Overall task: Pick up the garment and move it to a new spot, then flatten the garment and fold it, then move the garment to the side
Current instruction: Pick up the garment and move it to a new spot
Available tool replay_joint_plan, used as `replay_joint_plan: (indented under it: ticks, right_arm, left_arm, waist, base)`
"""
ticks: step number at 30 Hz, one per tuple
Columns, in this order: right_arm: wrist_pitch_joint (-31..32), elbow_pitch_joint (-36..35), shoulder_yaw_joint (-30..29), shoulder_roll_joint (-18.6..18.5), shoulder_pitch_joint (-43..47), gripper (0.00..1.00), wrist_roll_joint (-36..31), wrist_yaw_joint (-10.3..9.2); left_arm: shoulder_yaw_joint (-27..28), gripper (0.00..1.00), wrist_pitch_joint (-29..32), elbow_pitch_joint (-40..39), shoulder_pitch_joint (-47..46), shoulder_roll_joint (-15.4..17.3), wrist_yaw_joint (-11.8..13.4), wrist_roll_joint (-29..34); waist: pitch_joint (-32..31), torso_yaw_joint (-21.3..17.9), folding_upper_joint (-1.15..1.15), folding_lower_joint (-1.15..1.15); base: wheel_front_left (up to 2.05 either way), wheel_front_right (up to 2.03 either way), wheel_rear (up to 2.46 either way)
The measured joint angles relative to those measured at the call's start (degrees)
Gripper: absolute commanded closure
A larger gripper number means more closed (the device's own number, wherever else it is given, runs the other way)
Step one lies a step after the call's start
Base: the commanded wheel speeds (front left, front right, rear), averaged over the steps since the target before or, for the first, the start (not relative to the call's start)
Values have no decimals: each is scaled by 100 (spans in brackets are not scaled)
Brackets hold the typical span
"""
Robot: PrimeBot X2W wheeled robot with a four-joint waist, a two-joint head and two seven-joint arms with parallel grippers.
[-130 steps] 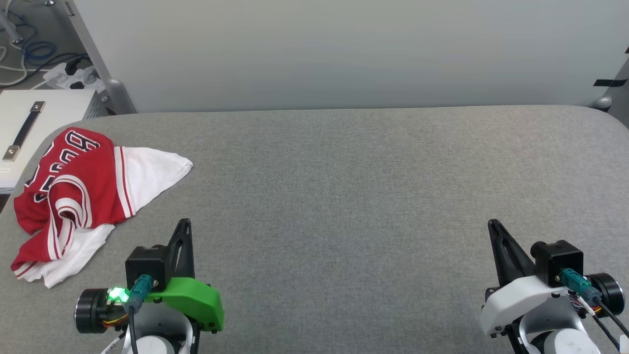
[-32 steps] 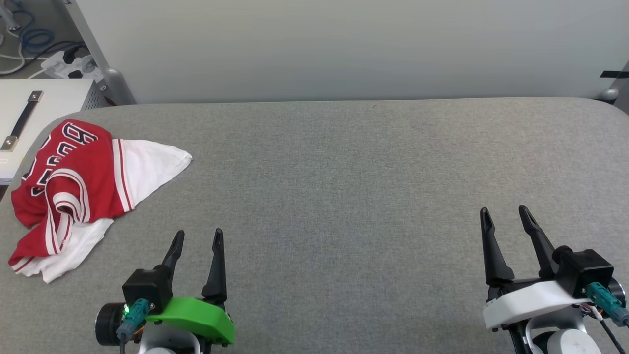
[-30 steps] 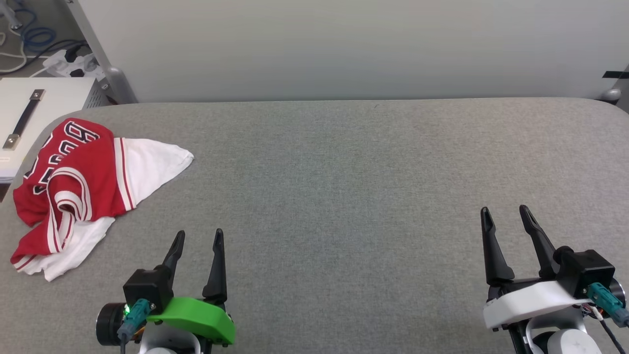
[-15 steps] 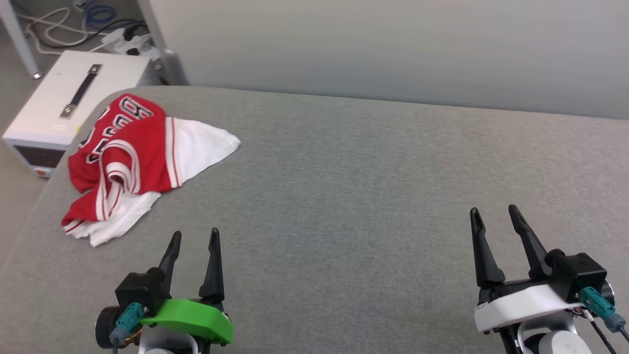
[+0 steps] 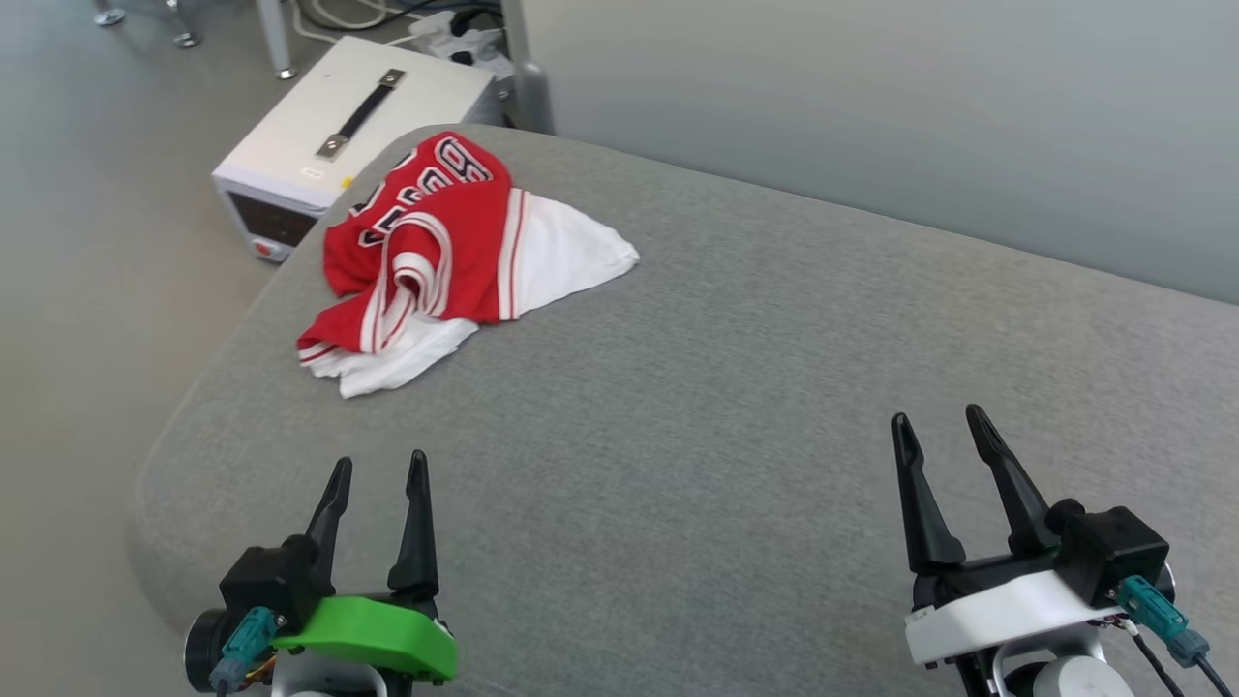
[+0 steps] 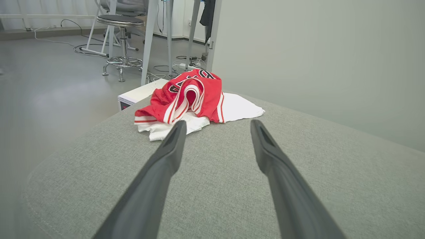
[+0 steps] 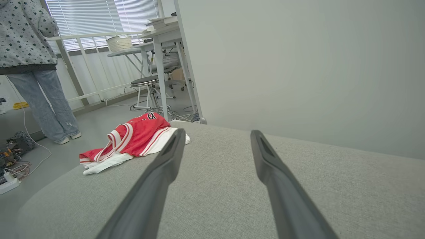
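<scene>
Garment (image 5: pixel 455 242) lies crumpled at the far-left corner of the grey padded table (image 5: pixel 726 407), red body bunched over itself, one white sleeve spread flat toward the table's middle; the folds hide most of its outline. Its black, white-outlined lettering is creased and turned away (one character looks like a B, the rest unreadable). Just off that same table corner a white box (image 5: pixel 353 116) with a black strap handle stands on the floor, its front panel partly hidden by the table edge, markings too small to read. Left gripper (image 5: pixel 379 461) hovers over the table's near-left edge, jaws spread wide and empty; right gripper (image 5: pixel 937 416) over the table's near-right edge, likewise wide and empty; both well apart from the garment. Table cover is woven grey fabric; a plain pale wall (image 5: pixel 871 116) runs along the table's far side. Beyond the table's left end: smooth grey floor, a stool (image 6: pixel 121 21), loose cables, window blinds, and a person (image 7: pixel 30 49) in jeans, cut off at the shoulders.
</scene>
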Motion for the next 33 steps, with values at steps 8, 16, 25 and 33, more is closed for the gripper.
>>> replay_joint_plan:
  ticks: [8, 16, 25, 33]
  right_arm:
    - [-24, 18, 88, 2, 27, 0, 32, 0]
    - [-24, 37, 101, 2, 77, 0, 40, 0]
    - [-24, 18, 114, 3, 76, 0, -27, 0]
    - [-25, -272, 113, -161, -90, 0, -307, 0]
  left_arm:
    - [14, 0, -33, -26, 9, 0, -3, -2]
    - [18, 0, -33, -70, 49, 0, -2, -10]
    - [119, 0, -34, -85, 52, 0, -2, -103]
    - [315, 0, -34, 377, -1084, 94, -269, -66]
  waist:
    - [-14, 451, 0, 0]
    - [-59, 534, 0, 0]
    - [70, 432, 0, 0]
    - [582, 228, 0, 0]
  base:
    - [0, 0, 0]
    - [0, 0, 0]
    - [0, 0, 0]
    - [0, 0, 0]
